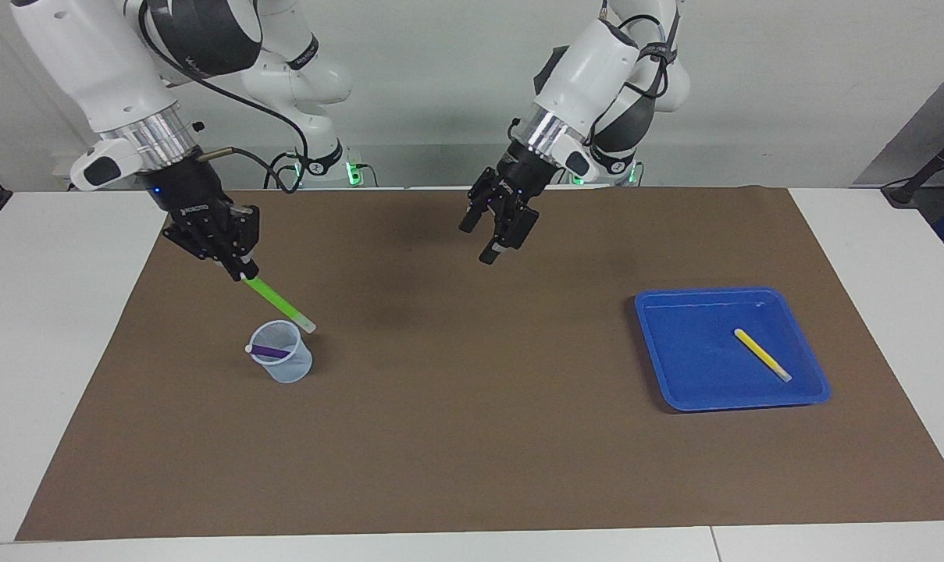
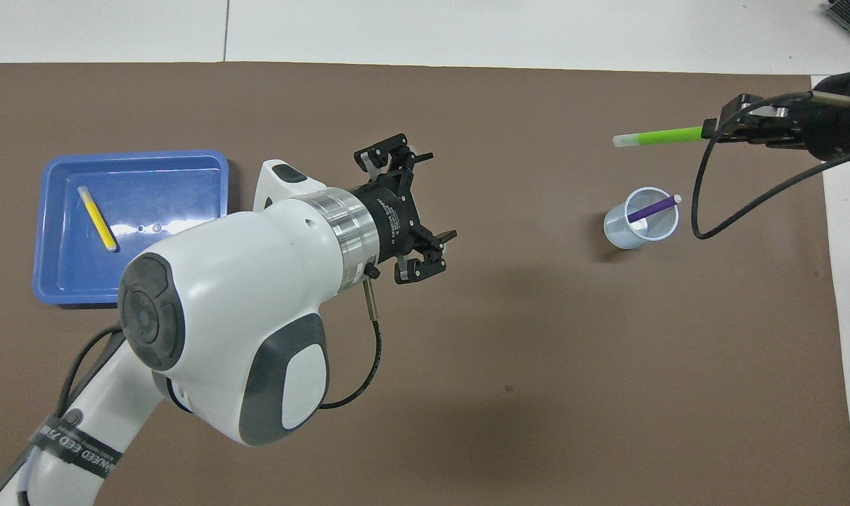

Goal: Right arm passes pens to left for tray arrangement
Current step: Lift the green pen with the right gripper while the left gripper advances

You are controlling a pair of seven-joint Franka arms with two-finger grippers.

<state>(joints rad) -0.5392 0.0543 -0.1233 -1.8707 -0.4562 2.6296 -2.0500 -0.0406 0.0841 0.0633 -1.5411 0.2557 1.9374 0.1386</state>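
My right gripper (image 1: pixel 241 273) (image 2: pixel 711 129) is shut on the upper end of the green pen (image 1: pixel 279 304) (image 2: pixel 657 135). The pen hangs slanted in the air just above the clear cup (image 1: pixel 284 363) (image 2: pixel 639 228). Inside that cup leans the purple pen (image 1: pixel 270 352) (image 2: pixel 651 209). The yellow pen (image 1: pixel 762 355) (image 2: pixel 97 218) lies in the blue tray (image 1: pixel 698 367) (image 2: pixel 157 186) at the left arm's end of the table. My left gripper (image 1: pixel 479 239) (image 2: pixel 439 205) hangs open and empty over the middle of the mat.
A brown mat (image 1: pixel 472 437) (image 2: pixel 537 351) covers most of the white table. The cup stands toward the right arm's end. A black cable (image 2: pixel 706 204) loops from the right wrist over the mat beside the cup.
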